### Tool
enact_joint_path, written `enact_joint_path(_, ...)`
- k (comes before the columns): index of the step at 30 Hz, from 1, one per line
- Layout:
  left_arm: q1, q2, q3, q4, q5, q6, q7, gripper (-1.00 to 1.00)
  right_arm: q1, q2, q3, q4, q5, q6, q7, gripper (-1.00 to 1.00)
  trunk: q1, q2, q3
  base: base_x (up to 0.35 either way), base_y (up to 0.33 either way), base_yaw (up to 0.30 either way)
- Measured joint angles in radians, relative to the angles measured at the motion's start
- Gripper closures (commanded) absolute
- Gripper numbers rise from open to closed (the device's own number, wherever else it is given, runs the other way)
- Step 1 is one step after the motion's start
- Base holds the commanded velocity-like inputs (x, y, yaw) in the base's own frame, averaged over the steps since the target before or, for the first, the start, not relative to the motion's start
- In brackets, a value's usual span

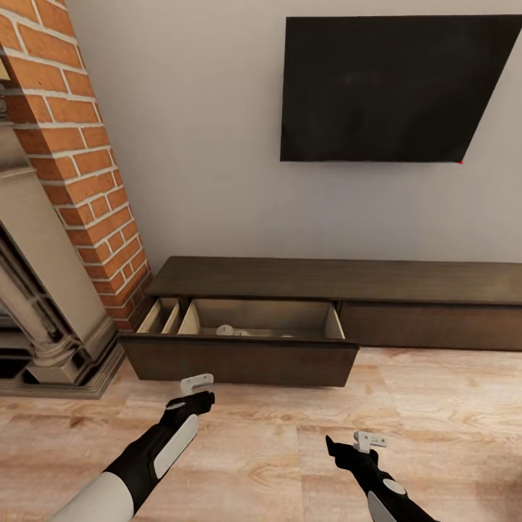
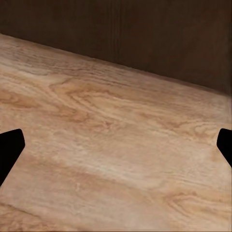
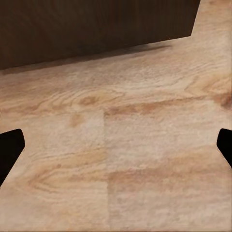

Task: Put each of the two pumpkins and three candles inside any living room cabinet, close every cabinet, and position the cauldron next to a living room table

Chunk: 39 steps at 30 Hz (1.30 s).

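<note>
I stand facing the cabinet [image 1: 341, 290], the long low dark-brown unit under the wall-mounted television [image 1: 395, 87], with the brick fireplace column [image 1: 76, 159] to its left. Its left drawer [image 1: 239, 359] is pulled well out over the wood floor [image 1: 435, 420], showing a pale beige interior split by dividers. Inside the wider compartment I can make out pale rounded tops, most likely the candles [image 1: 226, 330], lying low behind the drawer front; how many are there I cannot tell. The drawer stands open, I judge, so things can be dropped in from above, and it has to be pushed shut before the task is done.

My left gripper [image 1: 196, 397] hangs just in front of the drawer's dark front panel, near its middle, fingers spread wide and holding nothing; in the left wrist view both fingertips [image 2: 9, 150] sit at the far edges with bare floor between them and the dark panel ahead. My right gripper [image 1: 355, 444] hovers lower and further back over the floor, just past the drawer's right corner, likewise wide open and empty, as its wrist view confirms.

With the left gripper so close to the panel, a push to close looks like the natural next move.
</note>
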Motion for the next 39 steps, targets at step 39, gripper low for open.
enact_joint_path(39,0.002,0.0,-0.361,0.182,-0.011,-0.433,0.002,-1.0,-0.004,0.139,-0.005,-0.001,0.239,-0.426,-0.073,-1.0,0.15,-0.273,-0.122,0.0,0.0,0.0)
